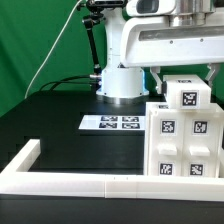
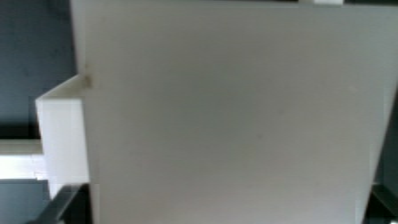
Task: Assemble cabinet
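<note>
The white cabinet body [image 1: 185, 140], covered in square black-and-white tags, stands at the exterior view's right, against the white rail. A small white box part [image 1: 188, 97] with two tags sits on top of it. My gripper [image 1: 187, 76] comes down from above. Its dark fingers [image 1: 161, 76] lie against both sides of the small box part, and the jaws look closed on it. In the wrist view a plain white panel [image 2: 231, 110] fills nearly the whole picture, with a white ledge [image 2: 63, 135] jutting from one side. My fingertips show at the bottom corners there.
The marker board [image 1: 112, 123] lies flat on the black table in front of the robot base [image 1: 120, 80]. The long white rail frame [image 1: 70, 182] borders the table's near side and bends at the exterior view's left [image 1: 22, 157]. A green backdrop stands behind.
</note>
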You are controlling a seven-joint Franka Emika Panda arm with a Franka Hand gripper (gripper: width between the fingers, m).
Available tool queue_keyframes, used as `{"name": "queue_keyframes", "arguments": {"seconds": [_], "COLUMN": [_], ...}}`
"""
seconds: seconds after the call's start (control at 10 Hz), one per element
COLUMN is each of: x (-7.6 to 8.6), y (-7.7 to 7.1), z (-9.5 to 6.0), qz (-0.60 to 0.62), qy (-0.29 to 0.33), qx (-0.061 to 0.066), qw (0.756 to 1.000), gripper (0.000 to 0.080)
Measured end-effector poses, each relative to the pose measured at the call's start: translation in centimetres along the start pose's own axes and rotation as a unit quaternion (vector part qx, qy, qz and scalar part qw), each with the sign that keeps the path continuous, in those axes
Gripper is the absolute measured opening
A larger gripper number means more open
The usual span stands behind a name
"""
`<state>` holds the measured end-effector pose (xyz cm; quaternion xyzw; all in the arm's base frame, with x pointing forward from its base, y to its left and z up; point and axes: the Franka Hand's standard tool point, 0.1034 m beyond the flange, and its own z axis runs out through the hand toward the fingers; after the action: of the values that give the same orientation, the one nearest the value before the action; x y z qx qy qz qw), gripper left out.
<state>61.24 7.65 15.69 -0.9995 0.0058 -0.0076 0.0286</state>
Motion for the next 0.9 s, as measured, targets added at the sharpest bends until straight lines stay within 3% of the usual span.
{"name": "queue_keyframes", "arguments": {"seconds": [0.9], "x": [0.6], "y": [0.02], "z": [0.04], "qz": [0.004], "qy": [0.022], "qx": [0.001], "qw": [1.0], "gripper": [0.0557]}}
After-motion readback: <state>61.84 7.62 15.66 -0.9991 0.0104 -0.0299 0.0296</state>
